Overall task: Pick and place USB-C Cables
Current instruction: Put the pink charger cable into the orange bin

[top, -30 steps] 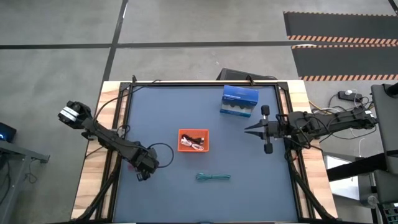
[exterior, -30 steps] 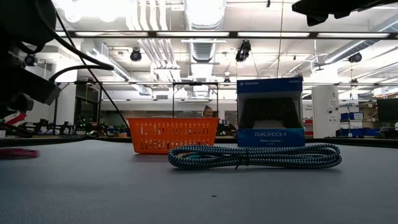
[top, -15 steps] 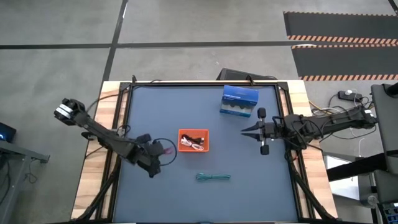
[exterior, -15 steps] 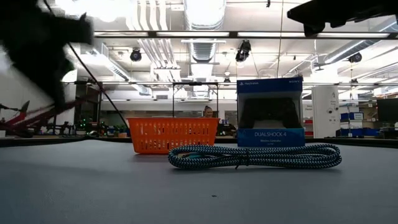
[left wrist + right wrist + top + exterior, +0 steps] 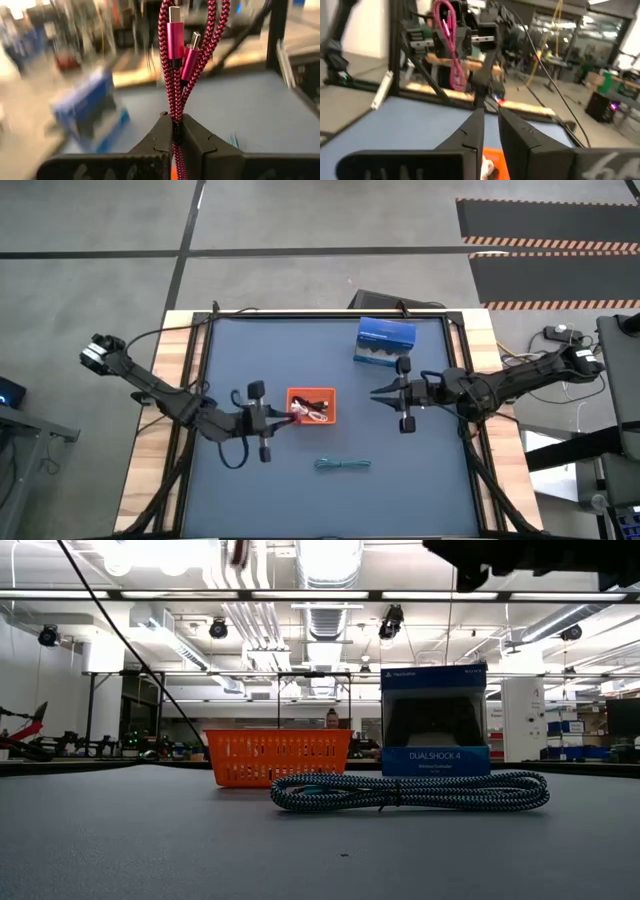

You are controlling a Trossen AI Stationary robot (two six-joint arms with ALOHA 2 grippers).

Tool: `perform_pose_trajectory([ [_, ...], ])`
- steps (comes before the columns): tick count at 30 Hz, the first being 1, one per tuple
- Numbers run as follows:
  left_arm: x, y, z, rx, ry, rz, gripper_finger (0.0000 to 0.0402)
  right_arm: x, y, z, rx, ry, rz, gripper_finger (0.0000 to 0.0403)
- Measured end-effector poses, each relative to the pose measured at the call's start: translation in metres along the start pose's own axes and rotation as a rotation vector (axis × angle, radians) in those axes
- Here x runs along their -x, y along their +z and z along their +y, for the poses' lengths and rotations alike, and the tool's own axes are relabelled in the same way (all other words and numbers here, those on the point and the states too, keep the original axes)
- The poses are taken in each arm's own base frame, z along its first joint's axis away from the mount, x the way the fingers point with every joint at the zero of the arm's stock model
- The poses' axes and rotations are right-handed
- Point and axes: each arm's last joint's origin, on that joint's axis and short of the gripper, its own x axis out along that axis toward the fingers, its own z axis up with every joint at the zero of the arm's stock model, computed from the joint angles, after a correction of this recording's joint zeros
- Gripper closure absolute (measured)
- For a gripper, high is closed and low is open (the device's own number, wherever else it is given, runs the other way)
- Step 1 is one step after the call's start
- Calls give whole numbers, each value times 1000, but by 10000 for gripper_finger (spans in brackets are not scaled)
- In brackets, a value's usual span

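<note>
Braided pink-red cable (image 5: 172, 75), doubled with metal plugs up, hangs pinched in the clenched left pincer (image 5: 173, 131) beside the orange mesh tray (image 5: 312, 406). Woven teal cable (image 5: 410, 791) lies coiled on the matte surface (image 5: 250, 350). Right pincer (image 5: 490, 125) stands slightly parted, grasping nothing.

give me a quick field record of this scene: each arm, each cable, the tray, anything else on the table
left pincer: shut on the pink-red braided cable, raised beside the tray's left edge
right pincer: right of the tray, holding nothing
orange mesh tray: mid-table, holds a white coiled cable and a black coiled cable
teal braided cable: loose on the mat, nearer the front edge than the tray
blue controller box: at the back of the table
</note>
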Motion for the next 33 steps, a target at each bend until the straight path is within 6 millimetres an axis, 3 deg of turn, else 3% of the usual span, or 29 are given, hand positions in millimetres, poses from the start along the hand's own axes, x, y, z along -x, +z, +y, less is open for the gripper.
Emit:
perform_pose_trajectory([
  [4,-6,3,-2,-53,16,-118,400,-11,0,2,-12,6,-53,322],
  [9,-21,-2,-3,-45,54,-135,400,-31,2,3,-7,-2,-87,271],
  [16,-52,-13,13,86,175,-142,400,-63,14,4,8,-5,-97,225],
  [23,-64,-22,15,80,194,-123,400,-86,27,-1,-31,-16,-85,211],
  [33,-64,-22,15,84,194,-127,393,-113,18,-12,-55,-23,-32,211],
])
